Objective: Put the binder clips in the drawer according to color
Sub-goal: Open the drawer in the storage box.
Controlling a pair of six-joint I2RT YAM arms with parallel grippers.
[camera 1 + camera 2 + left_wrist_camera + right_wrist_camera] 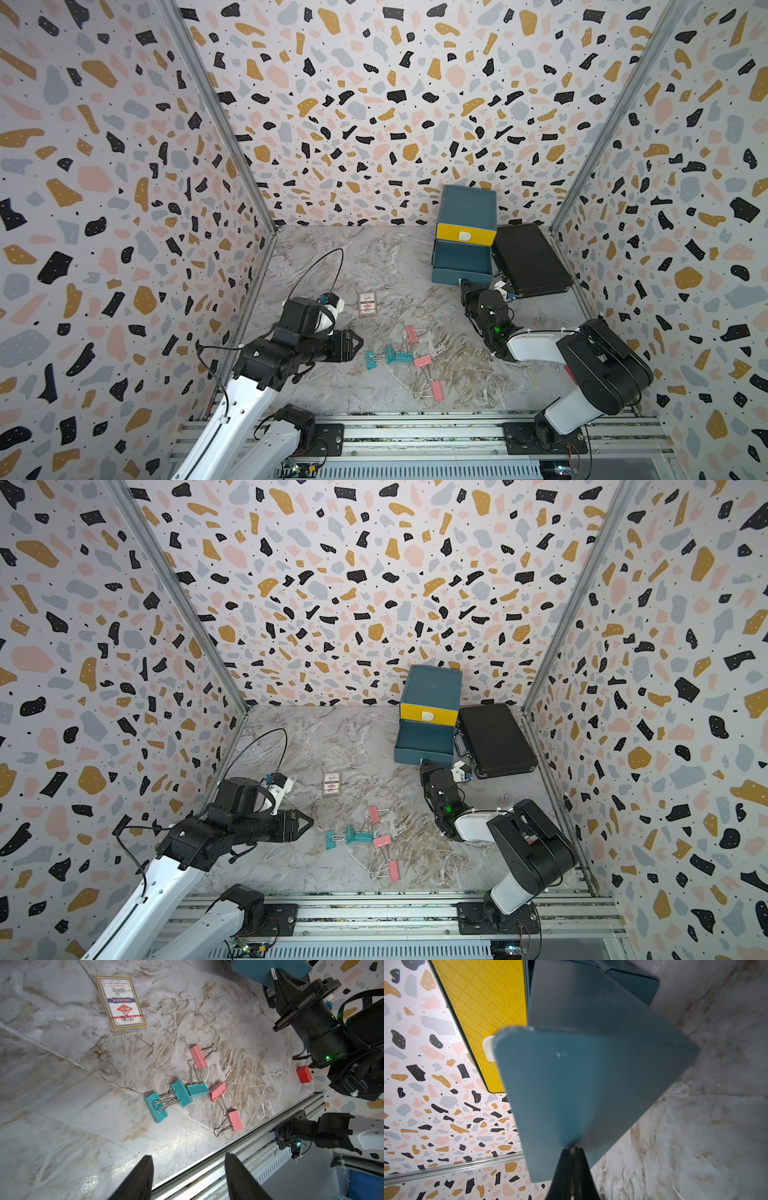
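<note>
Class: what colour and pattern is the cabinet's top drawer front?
The top drawer front is yellow with a diamond grid, clearest in the right wrist view.

worktop (62, 1084): marble-look, faint sheen | binder clips (181, 1096): matt painted metal, shiny wire handles | drawer (591, 1084): smooth matt teal, yellow front diamond-embossed | card box (120, 1001): glossy printed card | fingers (137, 1180): matt black

binder clips (402, 356) before drawer (465, 216), case (528, 259) right of drawer
</note>
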